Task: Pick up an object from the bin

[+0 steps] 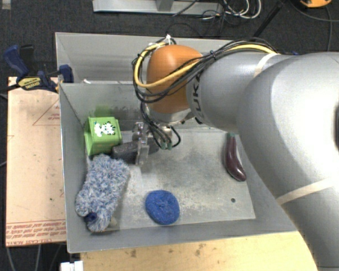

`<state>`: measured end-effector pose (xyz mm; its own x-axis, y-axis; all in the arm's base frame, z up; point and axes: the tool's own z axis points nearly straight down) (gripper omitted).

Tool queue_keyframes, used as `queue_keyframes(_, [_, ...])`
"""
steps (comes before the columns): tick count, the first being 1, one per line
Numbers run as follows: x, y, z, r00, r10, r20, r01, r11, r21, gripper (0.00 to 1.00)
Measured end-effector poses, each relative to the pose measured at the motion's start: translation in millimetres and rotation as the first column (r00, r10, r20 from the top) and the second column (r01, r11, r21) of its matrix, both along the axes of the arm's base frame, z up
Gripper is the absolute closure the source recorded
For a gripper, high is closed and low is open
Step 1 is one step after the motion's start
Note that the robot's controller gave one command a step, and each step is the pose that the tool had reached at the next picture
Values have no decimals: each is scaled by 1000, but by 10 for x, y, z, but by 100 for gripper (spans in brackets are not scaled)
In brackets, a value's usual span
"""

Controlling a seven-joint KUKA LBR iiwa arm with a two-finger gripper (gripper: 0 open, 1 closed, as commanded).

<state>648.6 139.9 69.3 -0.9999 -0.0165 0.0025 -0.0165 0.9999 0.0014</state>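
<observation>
One tool [141, 148] seemingly beside green block [102, 134].

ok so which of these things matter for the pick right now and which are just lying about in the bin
In play: gripper; dark grey lump right beside it; green box just behind that.
Lying about: speckled blue mitten; blue round pad; purple aubergine-like thing.
</observation>
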Motion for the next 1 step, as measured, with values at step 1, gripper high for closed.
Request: queue_keyframes(1, [-345, 65, 1430, 1000, -23, 12, 23, 1000, 2, 100])
